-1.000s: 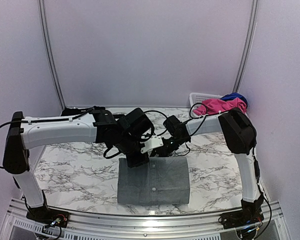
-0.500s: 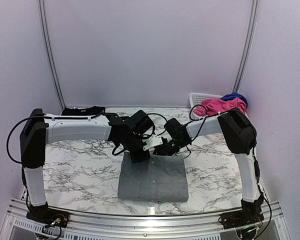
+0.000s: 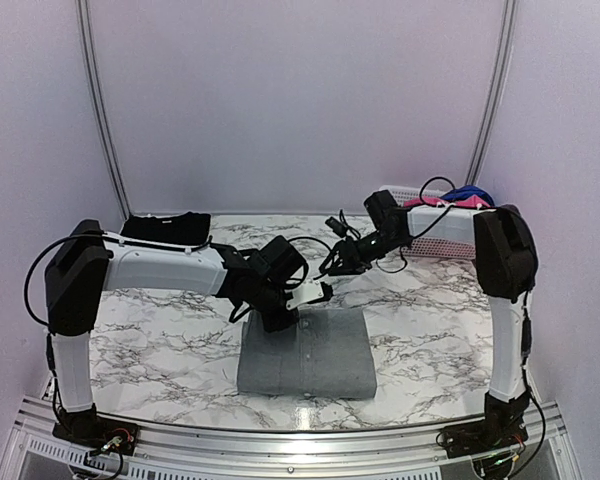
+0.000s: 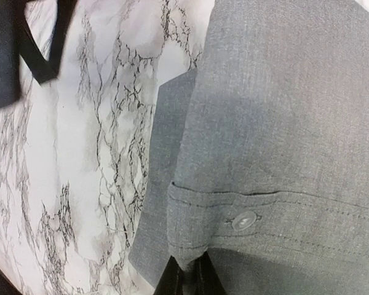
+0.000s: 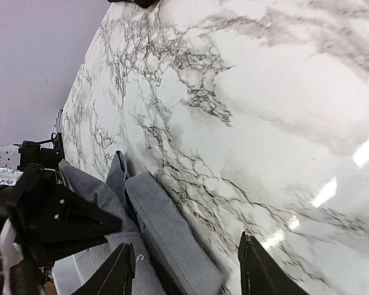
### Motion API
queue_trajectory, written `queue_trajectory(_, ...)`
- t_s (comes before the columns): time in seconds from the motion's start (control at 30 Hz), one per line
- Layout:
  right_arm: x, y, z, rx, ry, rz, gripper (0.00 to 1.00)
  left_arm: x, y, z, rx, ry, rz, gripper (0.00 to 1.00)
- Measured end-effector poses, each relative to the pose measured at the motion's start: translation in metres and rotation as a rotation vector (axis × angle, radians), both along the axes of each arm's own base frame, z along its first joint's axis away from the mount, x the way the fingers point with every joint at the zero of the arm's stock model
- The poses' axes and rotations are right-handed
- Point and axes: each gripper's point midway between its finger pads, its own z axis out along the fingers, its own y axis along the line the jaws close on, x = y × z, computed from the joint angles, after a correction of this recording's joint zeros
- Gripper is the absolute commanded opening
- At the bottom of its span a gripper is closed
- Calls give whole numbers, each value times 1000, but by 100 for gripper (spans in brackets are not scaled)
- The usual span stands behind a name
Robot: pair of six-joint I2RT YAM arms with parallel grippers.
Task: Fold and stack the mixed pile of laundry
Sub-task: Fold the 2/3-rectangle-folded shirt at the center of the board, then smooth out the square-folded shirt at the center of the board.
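One marble tabletop (image 3: 160, 340) carries the scene. We count two arms: the left arm (image 3: 170, 270) reaches in toward the middle, and the right arm (image 3: 500, 260) bends in from the right side.

One grey shirt (image 3: 310, 350) lies folded into a rectangle at the middle of the tabletop, toward its near edge. One black cloth (image 3: 165, 228) lies at the far left corner, well apart from it. One white basket (image 3: 395, 192) stands at the far right corner. It holds one pink piece (image 3: 435, 202) and one blue piece (image 3: 468, 192), which lie side by side.

We count two claws. The left claw (image 3: 280, 318) is clenched on the middle of the shirt's far edge, where the wrist view shows its fingertips (image 4: 172, 283) pinching the fold. The right claw (image 3: 340, 258) stands released and grasps nothing, beyond the shirt's far edge and apart from it. We see several buttons (image 4: 244, 220) on the shirt's front strip.
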Motion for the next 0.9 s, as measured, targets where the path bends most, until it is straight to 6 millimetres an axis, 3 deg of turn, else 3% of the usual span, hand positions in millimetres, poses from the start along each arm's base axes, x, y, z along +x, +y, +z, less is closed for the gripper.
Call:
queue_trajectory(0.13, 24, -30, 34, 8, -76, -88, 61, 8, -5, -8, -3, -30, 4, 22)
queue_trajectory(0.2, 22, -38, 42, 3, -98, -104, 63, 13, -6, -11, -2, -46, 9, 31)
queue_trajectory(0.3, 6, -44, 37, -14, -86, -104, 65, 21, -3, -12, -3, -61, 42, 57)
queue_trajectory(0.37, -7, -49, 26, -36, -60, -104, 67, 29, 1, -6, -27, -65, 92, 84)
queue_trajectory(0.43, -22, -57, 11, -69, -28, -111, 68, 34, 12, 5, -72, -56, 161, 98)
queue_trajectory(0.57, -52, -73, -5, -115, 6, -129, 72, 30, 48, 48, -231, 9, 332, 99)
queue_trajectory(0.7, -69, -81, 1, -100, -13, -151, 72, 24, 76, 97, -461, 104, 488, 99)
queue_trajectory(0.8, -69, -79, 2, -66, -27, -157, 68, 17, 88, 97, -562, 202, 571, 99)
queue_trajectory(0.9, -68, -76, -5, -51, -9, -157, 62, 10, 97, 68, -583, 325, 657, 91)
